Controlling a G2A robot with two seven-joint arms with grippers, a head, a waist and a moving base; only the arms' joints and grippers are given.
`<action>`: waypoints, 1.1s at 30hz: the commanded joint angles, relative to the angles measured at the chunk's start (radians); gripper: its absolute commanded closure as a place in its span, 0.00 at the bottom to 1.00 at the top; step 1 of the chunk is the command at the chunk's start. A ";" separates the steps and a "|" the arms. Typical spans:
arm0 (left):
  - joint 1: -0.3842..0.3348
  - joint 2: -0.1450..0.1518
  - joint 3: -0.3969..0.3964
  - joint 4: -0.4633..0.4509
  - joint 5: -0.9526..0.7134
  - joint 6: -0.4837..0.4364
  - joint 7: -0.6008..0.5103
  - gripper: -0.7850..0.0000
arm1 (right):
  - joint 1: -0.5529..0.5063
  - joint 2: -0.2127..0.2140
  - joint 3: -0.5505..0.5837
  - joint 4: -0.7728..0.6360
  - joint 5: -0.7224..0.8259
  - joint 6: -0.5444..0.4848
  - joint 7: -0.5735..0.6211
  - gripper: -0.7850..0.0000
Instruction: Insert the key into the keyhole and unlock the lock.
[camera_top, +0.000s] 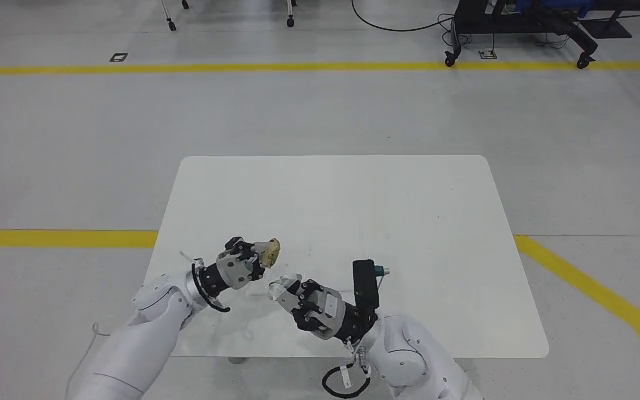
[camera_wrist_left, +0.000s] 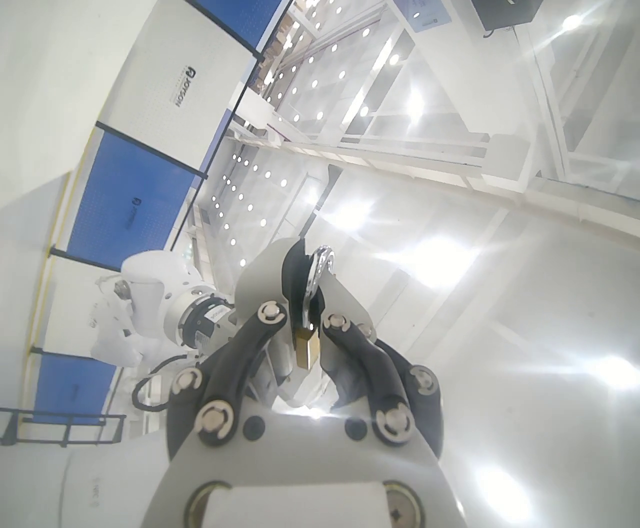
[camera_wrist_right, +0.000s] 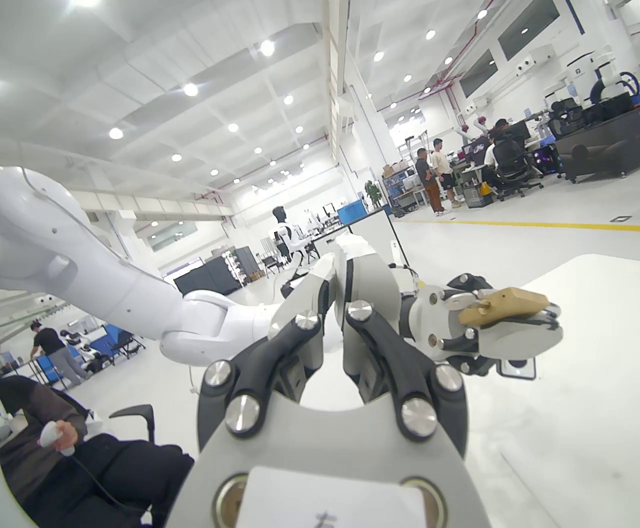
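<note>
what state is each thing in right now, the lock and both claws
lock: clamped in the left claw, held up off the table, nothing seen stuck into it
left claw: shut on the lock
right claw: shut, near the lock but apart from it; can't tell if it grips anything

The lock (camera_wrist_right: 505, 304) is a small brass padlock with a silver shackle (camera_wrist_left: 320, 265), clamped between the fingers of the left gripper (camera_top: 262, 256). It is held off the table (camera_top: 400, 200), above its near left part. Its brass body lies tilted on its side and juts out past the fingers.
</note>
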 joint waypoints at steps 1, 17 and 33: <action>0.012 0.000 -0.008 -0.014 0.037 -0.058 0.022 1.00 | 0.000 0.000 -0.001 0.001 0.011 0.000 -0.001 1.00; 0.070 0.000 -0.052 -0.095 0.087 -0.102 0.017 1.00 | 0.065 0.009 -0.026 0.090 0.434 0.023 0.259 1.00; 0.095 -0.005 -0.066 -0.127 0.112 -0.103 0.010 1.00 | 0.110 0.000 -0.044 0.145 0.490 0.083 0.294 1.00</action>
